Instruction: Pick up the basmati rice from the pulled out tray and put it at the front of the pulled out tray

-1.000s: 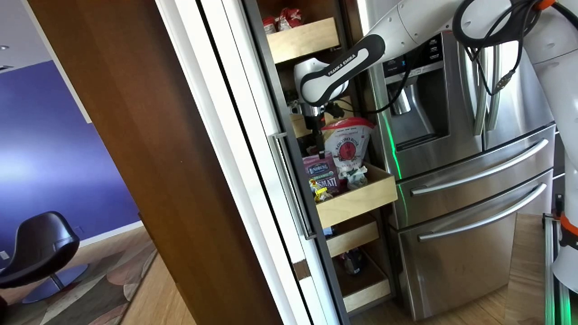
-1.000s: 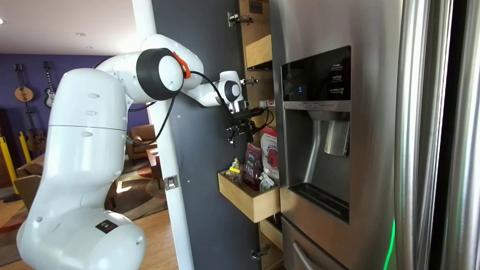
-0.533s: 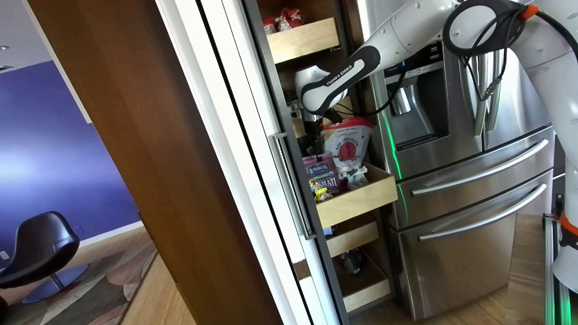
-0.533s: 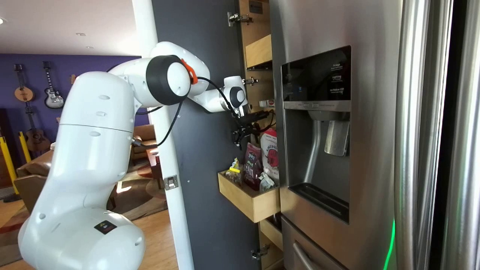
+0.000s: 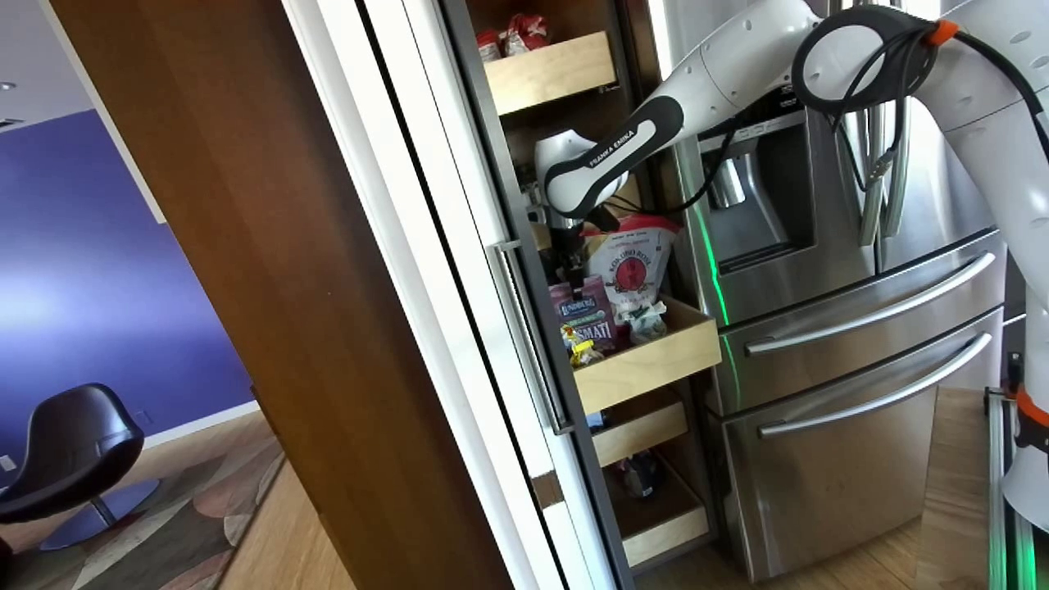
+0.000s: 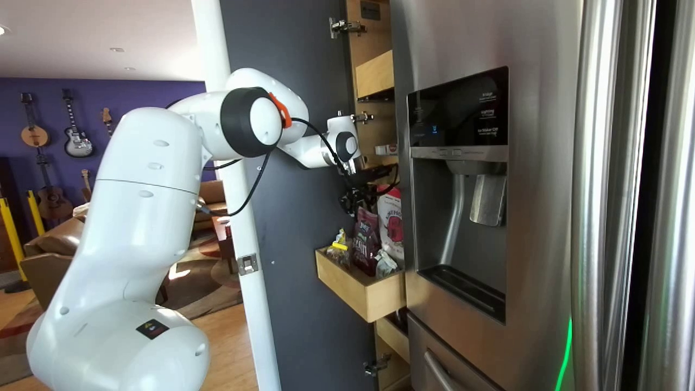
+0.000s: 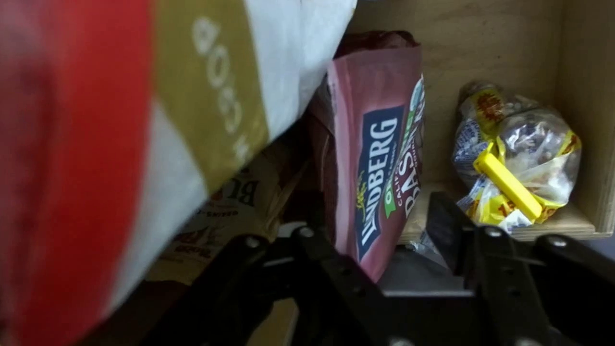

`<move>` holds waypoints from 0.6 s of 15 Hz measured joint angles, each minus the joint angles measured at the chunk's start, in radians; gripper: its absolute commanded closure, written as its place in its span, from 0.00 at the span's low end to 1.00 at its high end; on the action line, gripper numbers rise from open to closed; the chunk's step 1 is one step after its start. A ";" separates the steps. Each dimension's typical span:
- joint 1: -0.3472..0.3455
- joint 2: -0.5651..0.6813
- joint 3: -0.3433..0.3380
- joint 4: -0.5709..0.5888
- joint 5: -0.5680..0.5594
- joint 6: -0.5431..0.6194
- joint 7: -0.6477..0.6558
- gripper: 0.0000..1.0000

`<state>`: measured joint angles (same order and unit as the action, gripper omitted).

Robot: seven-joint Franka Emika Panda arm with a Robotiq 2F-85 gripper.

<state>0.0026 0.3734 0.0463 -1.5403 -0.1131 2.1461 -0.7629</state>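
The basmati rice, a maroon bag with a blue label, stands upright in the pulled out tray and shows in both exterior views. The wrist view shows its top and front. The pulled out tray is pale wood, with its plank front in both exterior views. My gripper is open, pointing down at the top of the bag, in both exterior views. In the wrist view the jaws stand apart with the bag's top between them, nearer the left finger; contact cannot be told.
A large red-and-white bag stands close beside the rice. A clear bag with a yellow clip and a crumpled pale bag lie toward the tray's front. The cabinet door and fridge flank the tray.
My gripper has moved down, and inward toward the cabinet, to the top of the basmati bag. The bag and the tray have not moved.
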 measured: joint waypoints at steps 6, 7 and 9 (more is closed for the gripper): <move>0.000 0.001 0.000 0.013 0.000 -0.001 0.026 1.00; 0.000 0.002 0.000 0.015 0.000 -0.002 0.034 1.00; 0.000 0.003 -0.001 0.016 0.000 -0.004 0.044 0.99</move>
<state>0.0025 0.3763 0.0458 -1.5242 -0.1131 2.1424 -0.7190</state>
